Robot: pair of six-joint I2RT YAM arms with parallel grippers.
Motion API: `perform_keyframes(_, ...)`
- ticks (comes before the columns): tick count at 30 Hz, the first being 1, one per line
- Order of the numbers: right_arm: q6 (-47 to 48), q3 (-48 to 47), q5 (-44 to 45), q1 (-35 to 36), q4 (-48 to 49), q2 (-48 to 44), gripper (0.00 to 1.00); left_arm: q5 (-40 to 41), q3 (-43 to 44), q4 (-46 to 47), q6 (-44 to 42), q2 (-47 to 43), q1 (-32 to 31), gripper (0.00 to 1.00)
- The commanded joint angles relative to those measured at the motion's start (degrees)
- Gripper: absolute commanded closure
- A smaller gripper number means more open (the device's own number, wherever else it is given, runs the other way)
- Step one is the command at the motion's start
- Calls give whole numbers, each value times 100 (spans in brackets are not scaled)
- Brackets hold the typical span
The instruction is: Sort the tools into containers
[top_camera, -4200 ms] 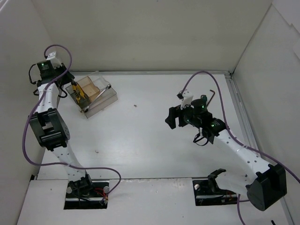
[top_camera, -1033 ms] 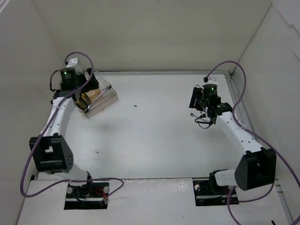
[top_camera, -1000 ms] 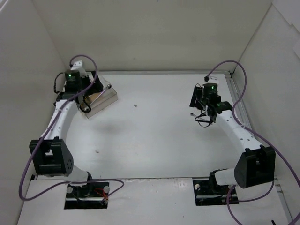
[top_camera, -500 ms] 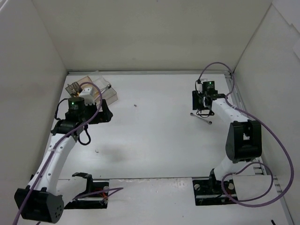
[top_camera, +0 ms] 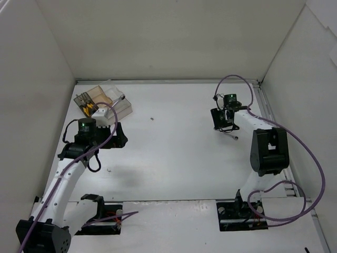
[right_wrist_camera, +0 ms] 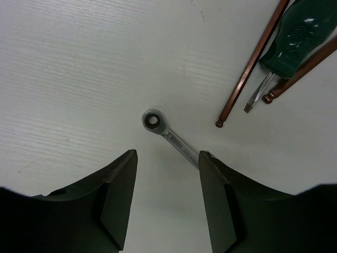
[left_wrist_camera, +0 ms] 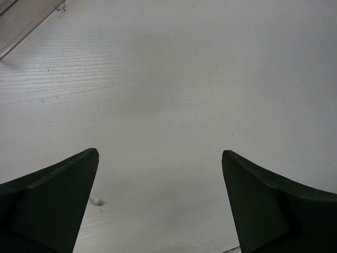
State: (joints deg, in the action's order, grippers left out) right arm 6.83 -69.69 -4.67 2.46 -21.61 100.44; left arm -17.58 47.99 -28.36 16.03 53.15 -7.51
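My right pincer (right_wrist_camera: 168,153) hangs over the far right of the surface (top_camera: 168,153), its fingers (right_wrist_camera: 113,200) spread and pinching nothing. The slim silver wrench (right_wrist_camera: 169,136) lies flat between them: its ring head is out ahead of the tips and its shaft runs back under the right-hand finger. I cannot tell from this angle whether the tips touch the surface.

Just beyond the wrench lies the green-handled screwdriver (right_wrist_camera: 291,39), its flat blade pointing toward the pincer. Either side of it is a reddish-brown rod (right_wrist_camera: 251,63). I take these for hex keys, though their far ends run out of frame.

My left pincer (left_wrist_camera: 159,158) is on the other side, spread wide over bare surface and holding nothing. It sits near the clear organiser tray (top_camera: 121,109) but apart from it, on the tray's near side. The tray is at the far left corner, and the yellow-handled pliers (top_camera: 88,108) lie inside one of its left compartments.
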Motion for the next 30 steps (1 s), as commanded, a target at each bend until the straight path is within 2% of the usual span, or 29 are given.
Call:
perform_keyframes(1, 248, -238, -35, -35, 34, 186, 53, -35, 246, 226, -162, 29, -31, 0)
perform_keyframes(8, 591, -563, 132, 0, -230, 616, 52, 79, 220, 217, -153, -15, -31, 0)
perform_keyframes(13, 688, -949, 167, 70, -414, 968, 56, 141, 237, 191, -135, -6, -31, 0)
perform_keyframes(18, 732, -1318, 63, 281, -652, 1442, 71, 185, 229, 173, -135, -6, -31, 0)
perform_keyframes(19, 715, -1345, 28, 316, -713, 1547, 77, 211, 229, 173, -144, -6, -31, 1)
perform_keyframes(22, 566, -1521, -243, 527, -871, 1654, 84, 247, 237, 155, -144, 3, -31, 0)
perform_keyframes(30, -93, -2171, -614, 1186, -907, 1829, 89, 282, 255, 147, -127, 29, -31, 0)
